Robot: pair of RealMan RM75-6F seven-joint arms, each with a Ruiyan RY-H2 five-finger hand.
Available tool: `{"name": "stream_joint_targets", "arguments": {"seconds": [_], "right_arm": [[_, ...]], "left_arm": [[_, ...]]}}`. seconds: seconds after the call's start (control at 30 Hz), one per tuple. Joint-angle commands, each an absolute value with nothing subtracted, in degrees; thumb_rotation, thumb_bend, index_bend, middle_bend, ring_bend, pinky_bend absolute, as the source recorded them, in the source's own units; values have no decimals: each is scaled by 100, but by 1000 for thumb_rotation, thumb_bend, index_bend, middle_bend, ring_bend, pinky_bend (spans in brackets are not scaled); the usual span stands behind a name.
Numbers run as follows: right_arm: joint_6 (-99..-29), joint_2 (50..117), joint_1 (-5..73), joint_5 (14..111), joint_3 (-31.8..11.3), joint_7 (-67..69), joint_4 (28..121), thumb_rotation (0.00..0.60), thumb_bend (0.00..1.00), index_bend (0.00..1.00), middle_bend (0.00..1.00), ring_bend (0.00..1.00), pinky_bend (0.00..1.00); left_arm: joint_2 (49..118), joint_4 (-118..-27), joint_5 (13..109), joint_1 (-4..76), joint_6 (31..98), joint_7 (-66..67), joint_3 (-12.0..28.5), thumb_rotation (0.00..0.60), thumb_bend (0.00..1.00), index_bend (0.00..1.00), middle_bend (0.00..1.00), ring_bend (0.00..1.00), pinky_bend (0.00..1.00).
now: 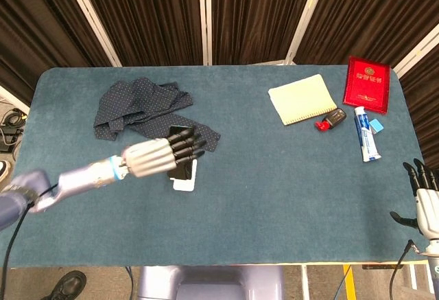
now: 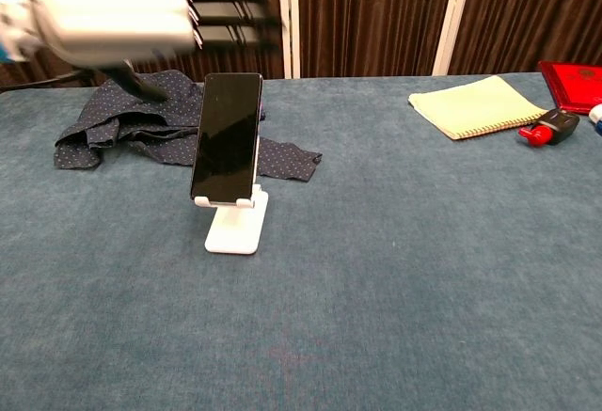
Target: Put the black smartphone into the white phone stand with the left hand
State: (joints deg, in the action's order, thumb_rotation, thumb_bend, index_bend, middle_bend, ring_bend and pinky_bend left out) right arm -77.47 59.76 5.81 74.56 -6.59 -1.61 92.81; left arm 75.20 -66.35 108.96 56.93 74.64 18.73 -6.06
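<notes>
Your black smartphone (image 2: 227,137) sits upright in the white phone stand (image 2: 233,226), frame centre-left. The left robot hand (image 2: 113,8), fingers spread, holds nothing; just clear away.

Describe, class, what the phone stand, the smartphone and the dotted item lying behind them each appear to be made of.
White phone stand: probably plastic, matte, with flat, even surfaces and crisp edges. Black smartphone: front looks like glass, glossy and uniformly dark; the body material can't be told. Dotted item: fabric, dark blue with small pale dots, lying in soft folds and crumples.
</notes>
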Motion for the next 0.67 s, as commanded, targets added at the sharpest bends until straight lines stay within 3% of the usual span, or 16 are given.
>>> {"name": "stream_joint_targets", "arguments": {"seconds": [0.03, 0.33, 0.67], "right_arm": [[-7770, 5948, 568, 7499, -650, -111, 9324, 600, 0, 0, 0, 0, 0], [-7834, 5879, 563, 7680, -619, -6, 9426, 600, 0, 0, 0, 0, 0], [-7910, 5827, 502, 7720, -590, 76, 9413, 600, 0, 0, 0, 0, 0]], "left_arm": [[7006, -8285, 9597, 4527, 8289, 1865, -207, 600, 0, 0, 0, 0, 0], [6389, -10483, 7968, 2704, 9051, 1648, -502, 600, 0, 0, 0, 0, 0], [6443, -10790, 7861, 1948, 9169, 1544, -595, 600, 0, 0, 0, 0, 0]]}}
